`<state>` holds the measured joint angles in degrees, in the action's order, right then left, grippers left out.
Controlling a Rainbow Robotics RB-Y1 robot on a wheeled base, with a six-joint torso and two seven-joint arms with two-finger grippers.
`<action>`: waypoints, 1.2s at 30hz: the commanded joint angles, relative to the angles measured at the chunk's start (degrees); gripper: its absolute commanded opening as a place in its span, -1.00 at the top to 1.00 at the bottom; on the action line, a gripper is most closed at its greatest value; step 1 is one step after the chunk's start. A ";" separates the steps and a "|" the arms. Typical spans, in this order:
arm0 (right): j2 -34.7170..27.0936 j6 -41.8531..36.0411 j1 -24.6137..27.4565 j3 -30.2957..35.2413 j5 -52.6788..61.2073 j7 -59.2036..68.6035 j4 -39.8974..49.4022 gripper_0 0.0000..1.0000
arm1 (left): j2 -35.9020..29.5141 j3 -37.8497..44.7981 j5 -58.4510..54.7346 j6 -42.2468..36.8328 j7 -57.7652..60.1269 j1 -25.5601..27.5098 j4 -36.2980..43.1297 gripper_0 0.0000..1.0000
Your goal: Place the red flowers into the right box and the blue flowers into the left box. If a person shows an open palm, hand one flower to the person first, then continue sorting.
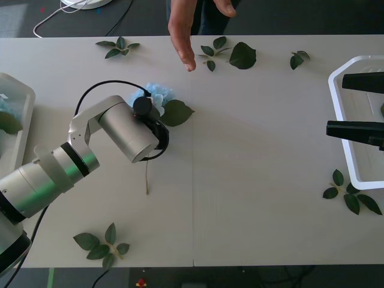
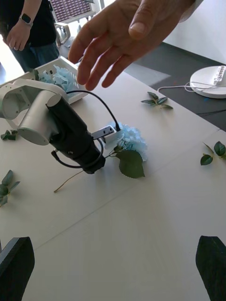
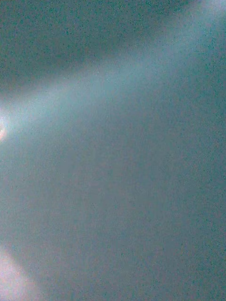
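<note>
A pale blue flower lies on the table left of centre, its broad leaf beside it and its thin stem trailing toward me. My left gripper is down on the stem, hidden under its own wrist; the right wrist view shows the left gripper against the blue flower. A person's open palm reaches over the far edge, just beyond the flower. My right gripper hovers open over the right box. The left box holds blue flowers. The red flowers are out of view.
Loose leaf sprigs lie at the far edge, near the front left and beside the right box. A white cable runs on the floor beyond the table.
</note>
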<state>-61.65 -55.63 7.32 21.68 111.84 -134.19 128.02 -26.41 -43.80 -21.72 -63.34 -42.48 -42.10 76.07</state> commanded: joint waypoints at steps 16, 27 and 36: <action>-2.33 -0.18 0.86 1.08 0.66 -1.07 0.22 -1.00 | -4.26 22.26 3.00 -30.71 -2.61 5.98 36.34 1.00; -2.33 -0.18 0.86 1.08 0.66 -1.07 0.22 -1.00 | -8.04 35.80 3.70 -36.95 -10.87 5.54 47.51 1.00; -2.33 -0.18 0.86 1.08 0.66 -1.07 0.22 -1.00 | -8.31 42.92 3.70 -18.31 -23.26 1.41 39.24 1.00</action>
<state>-61.67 -55.64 7.35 21.68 111.85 -134.19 128.00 -33.44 -4.20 -18.31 -87.81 -61.58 -37.05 118.28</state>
